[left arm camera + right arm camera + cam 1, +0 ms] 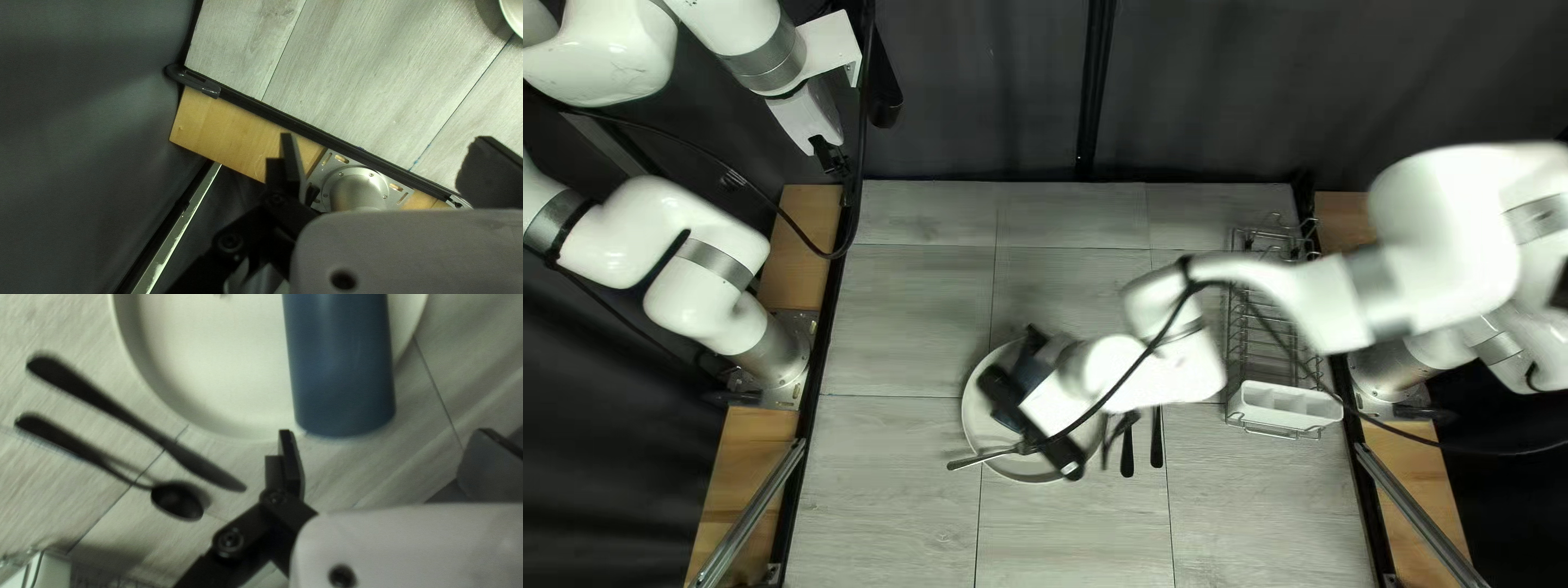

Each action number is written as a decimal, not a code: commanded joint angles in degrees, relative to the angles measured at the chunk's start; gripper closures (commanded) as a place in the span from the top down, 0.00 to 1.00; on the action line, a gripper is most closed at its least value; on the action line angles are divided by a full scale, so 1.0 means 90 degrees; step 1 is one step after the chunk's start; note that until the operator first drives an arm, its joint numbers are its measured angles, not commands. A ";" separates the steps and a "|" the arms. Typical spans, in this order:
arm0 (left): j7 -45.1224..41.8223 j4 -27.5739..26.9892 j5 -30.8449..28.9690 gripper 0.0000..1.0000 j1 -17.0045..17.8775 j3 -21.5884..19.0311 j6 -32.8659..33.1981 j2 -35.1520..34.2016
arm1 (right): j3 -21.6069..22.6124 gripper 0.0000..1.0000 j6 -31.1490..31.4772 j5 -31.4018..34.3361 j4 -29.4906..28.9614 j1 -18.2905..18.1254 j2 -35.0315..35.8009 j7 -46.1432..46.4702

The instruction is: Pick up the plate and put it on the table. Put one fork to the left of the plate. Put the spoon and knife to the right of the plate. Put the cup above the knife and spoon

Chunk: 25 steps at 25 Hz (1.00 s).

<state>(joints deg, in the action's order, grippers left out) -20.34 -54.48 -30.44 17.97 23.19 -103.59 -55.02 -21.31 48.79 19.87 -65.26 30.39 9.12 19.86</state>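
With left claw (pixel 387 139) and right claw (pixel 385 433) spread wide, could knock blue cup (pixel 343 365) at rim of plate (pixel 207 365) by swinging right one low.

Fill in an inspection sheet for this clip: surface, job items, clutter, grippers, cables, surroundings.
Surface: table grey, plank-patterned, with seams.
Plate: on the table.
Knife and spoon: side by side beside it.
Cup: blue, over the plate; support unclear.
Silver handle: across the plate's rim; utensil type unclear.
Clutter: wire rack with white holder.
Left gripper: open, nothing held.
Right gripper: open, near the cup.
Cables: black, one along each arm.
Surroundings: dark curtain; no person seen.
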 commanded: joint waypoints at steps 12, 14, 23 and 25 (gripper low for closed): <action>0.0000 0.0000 0.0000 1.00 0.0000 0.0000 0.0000 0.0000 | -0.0274 1.00 -0.1535 0.0364 0.1081 -0.0205 -0.1202 -0.2231; 0.0000 0.0000 0.0000 1.00 0.0000 0.0000 0.0000 0.0000 | -0.0332 1.00 -0.2234 0.0129 0.1463 -0.0338 -0.1309 -0.3214; 0.0000 0.0000 0.0000 1.00 0.0000 0.0000 0.0000 0.0000 | -0.0405 1.00 -0.2681 -0.0385 0.1682 -0.0342 -0.1336 -0.3256; 0.0000 0.0000 0.0000 1.00 0.0000 0.0000 0.0000 0.0000 | -0.0468 1.00 -0.2812 -0.1724 0.1703 -0.0294 -0.1207 -0.2663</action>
<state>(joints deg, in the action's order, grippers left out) -20.34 -54.47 -30.44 17.97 23.19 -103.59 -55.02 -24.20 26.32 19.55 -50.69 27.48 -2.84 -11.42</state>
